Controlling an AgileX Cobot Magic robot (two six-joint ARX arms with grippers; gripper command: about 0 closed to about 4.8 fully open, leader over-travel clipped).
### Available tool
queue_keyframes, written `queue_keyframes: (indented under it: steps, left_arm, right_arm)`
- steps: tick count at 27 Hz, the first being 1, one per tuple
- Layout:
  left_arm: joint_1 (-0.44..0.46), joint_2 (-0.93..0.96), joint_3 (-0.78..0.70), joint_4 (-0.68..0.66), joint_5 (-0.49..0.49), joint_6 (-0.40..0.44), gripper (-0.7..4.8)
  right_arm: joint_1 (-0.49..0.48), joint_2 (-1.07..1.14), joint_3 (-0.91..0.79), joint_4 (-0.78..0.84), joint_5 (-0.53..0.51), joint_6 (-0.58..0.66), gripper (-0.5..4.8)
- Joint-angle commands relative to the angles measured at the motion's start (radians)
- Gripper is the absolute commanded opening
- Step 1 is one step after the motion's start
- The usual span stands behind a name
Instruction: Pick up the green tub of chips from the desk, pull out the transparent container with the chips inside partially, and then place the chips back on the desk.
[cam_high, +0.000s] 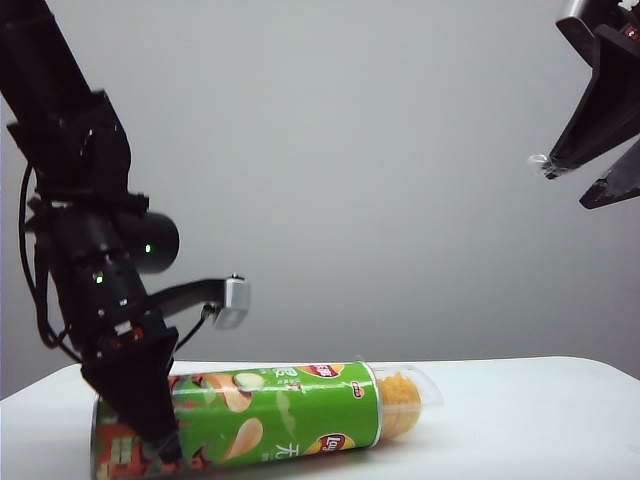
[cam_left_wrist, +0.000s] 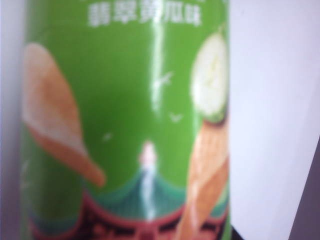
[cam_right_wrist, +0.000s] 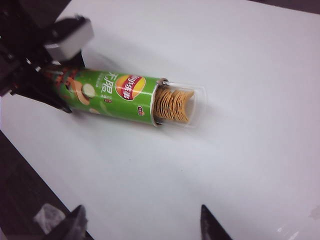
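Left arm (cam_high: 75, 210): matte black, blocky housings w/ angular edges. Rounded black cylinder unit on its side carries a small green LED; second green LED just below. Thin black cables loop along the outer edge. A curved black bracket ends in a small silver-grey box, seen again as a pale grey block in the right wrist view. Left gripper (cam_high: 150, 420): black wedge-shaped fingers tapering to points. Right gripper (cam_high: 585, 180): two black pointed fingers (cam_right_wrist: 212, 225), triangular in profile, w/ a whitish, clear-looking pad or tape at one tip; greyish patch near the other finger's base.
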Motion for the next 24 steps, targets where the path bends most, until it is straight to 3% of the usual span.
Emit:
queue_keyframes:
  steps: [1,5,8,13,24]
  left_arm:
    - [-0.001,0.014,0.003,0.010,0.013,-0.004,3.18]
    - [-0.001,0.013,0.003,0.048,0.014,-0.004,3.31]
    - [-0.001,0.013,0.003,0.070,0.000,-0.003,4.02]
    - [-0.002,0.013,0.003,0.108,-0.024,-0.021,4.73]
    - [-0.046,-0.050,0.004,0.114,-0.182,-0.064,4.79]
  right_arm:
    - [0.005,-0.004,0.004,0.013,-0.008,0.010,2.89]
    - [0.005,-0.004,0.004,0.013,-0.009,0.010,2.89]
    - [0.005,-0.004,0.004,0.013,-0.008,0.010,2.89]
    - [0.005,-0.004,0.004,0.013,-0.009,0.010,2.89]
    - [0.005,-0.002,0.004,0.042,-0.008,0.010,2.89]
